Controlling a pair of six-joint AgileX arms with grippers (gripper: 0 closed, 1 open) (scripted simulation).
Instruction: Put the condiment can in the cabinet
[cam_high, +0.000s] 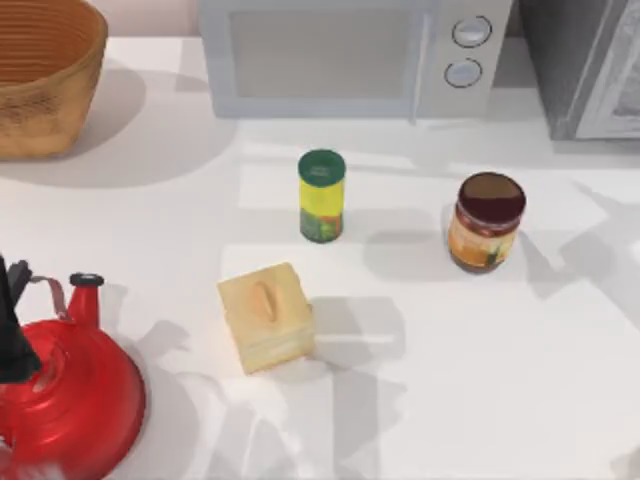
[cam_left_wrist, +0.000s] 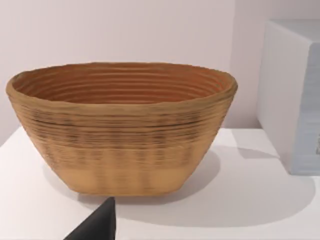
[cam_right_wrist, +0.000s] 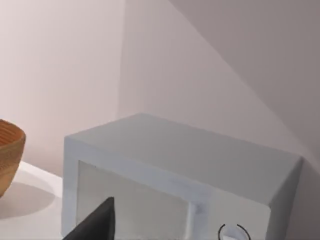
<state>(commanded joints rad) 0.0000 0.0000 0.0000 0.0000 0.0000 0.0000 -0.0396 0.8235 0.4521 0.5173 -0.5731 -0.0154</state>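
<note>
Left gripper (cam_left_wrist: 97, 224) appears as a dark wedge in the left wrist view. I cannot tell how wide it stands or whether it holds anything. It faces a woven basket (cam_left_wrist: 120, 130) that sits on the white table (cam_left_wrist: 240, 200), with the side of the light grey microwave (cam_left_wrist: 295, 100) just beyond the basket.

From above, the basket (cam_high: 40, 80) stands at the far left corner of the table (cam_high: 450, 380). At the near left edge is a red kettle (cam_high: 70, 400) with a black handle and a small black spout cap. A pale yellow box (cam_high: 265, 317) with an oval slot in its top lies right of the kettle, near the middle of the table. Beyond it a slim yellow can (cam_high: 321, 196) with a green lid stands upright. The microwave (cam_high: 350, 55) sits along the far edge behind that can, its two round knobs (cam_high: 471, 31) at its right end.

The condiment can (cam_high: 486, 222), with a maroon lid and an orange-yellow label, stands upright on the table right of centre. It is apart from the yellow can and touches nothing else. The dark grey cabinet (cam_high: 585, 65) is at the far right corner, beyond the condiment can and apart from it.

The right gripper (cam_right_wrist: 95, 222) is likewise a dark wedge in the right wrist view, and its opening and any load cannot be told. It points toward the microwave (cam_right_wrist: 175, 170).
</note>
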